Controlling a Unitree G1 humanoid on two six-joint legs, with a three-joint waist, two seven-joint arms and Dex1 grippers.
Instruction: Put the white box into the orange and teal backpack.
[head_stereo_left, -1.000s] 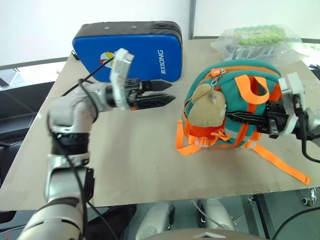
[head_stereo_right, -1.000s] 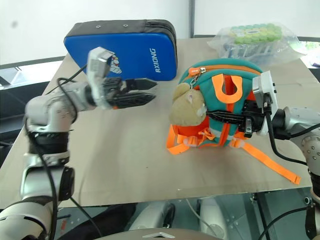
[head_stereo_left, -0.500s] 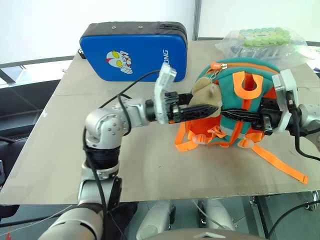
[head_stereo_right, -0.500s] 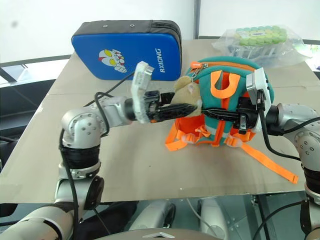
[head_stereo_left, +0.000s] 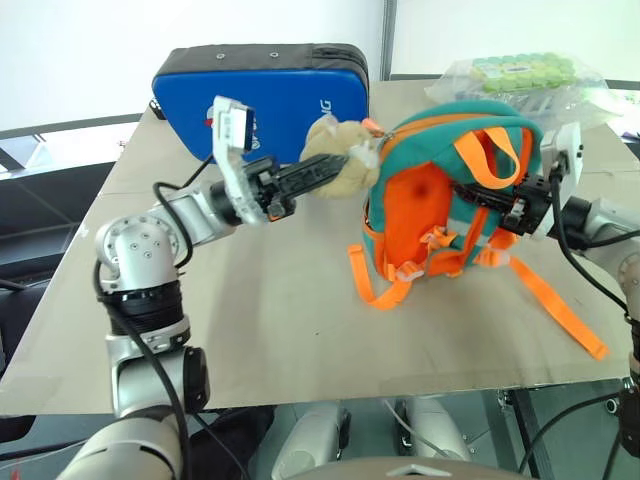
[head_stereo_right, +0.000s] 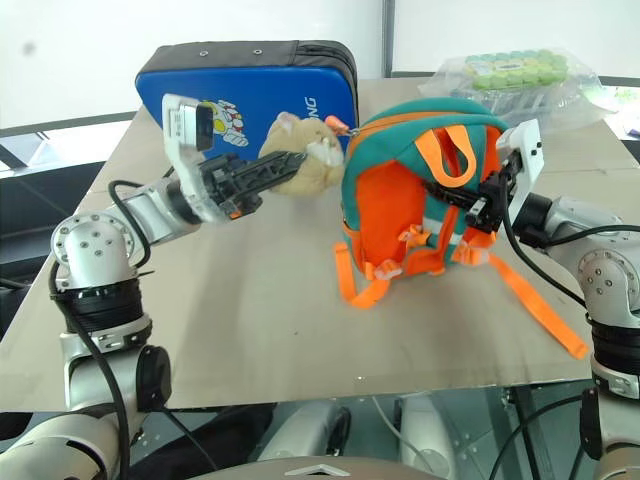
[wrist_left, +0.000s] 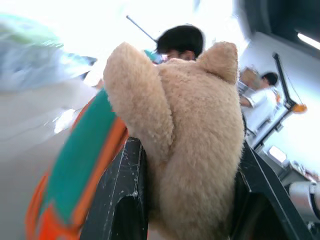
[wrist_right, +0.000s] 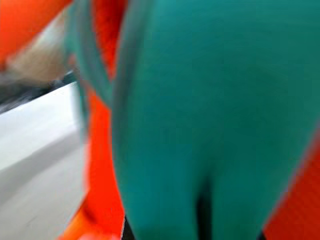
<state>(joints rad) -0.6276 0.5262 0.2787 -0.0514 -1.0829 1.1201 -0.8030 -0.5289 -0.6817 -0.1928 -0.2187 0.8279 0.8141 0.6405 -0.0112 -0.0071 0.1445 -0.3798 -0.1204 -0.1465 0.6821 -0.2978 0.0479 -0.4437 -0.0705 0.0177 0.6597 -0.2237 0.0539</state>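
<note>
While I look for the white box, I cannot find it on the table (head_stereo_left: 300, 330), so I can't say where it lies. What I do see is the orange and teal backpack (head_stereo_left: 440, 200), standing upright near the middle of the table, toward the right edge, its orange panel and teal trim facing me and its orange webbing straps (head_stereo_left: 555, 315) trailing over the tabletop toward the near right corner.

My left gripper (head_stereo_left: 335, 168) reaches in from the left and its black fingers (wrist_left: 125, 200) are clamped on the tan plush animal (head_stereo_left: 340, 165), which hangs off the backpack's upper left side by the zipper; in the left wrist view the plush sits squeezed between the two fingers with the teal and orange edge of the backpack just beside it. The plush is lifted off the table, level with the top of the backpack.

My right gripper (head_stereo_left: 505, 208) comes in from the right edge, fingers closed on the backpack's right side among the teal and orange straps; the right wrist view shows blurred teal and orange fabric right up against it.

Behind these, along the far edge, a large blue padded case (head_stereo_left: 270, 95) stands on its long side toward the far left, and a clear bag of green-capped bottles (head_stereo_left: 525, 75) lies at the far right corner.
</note>
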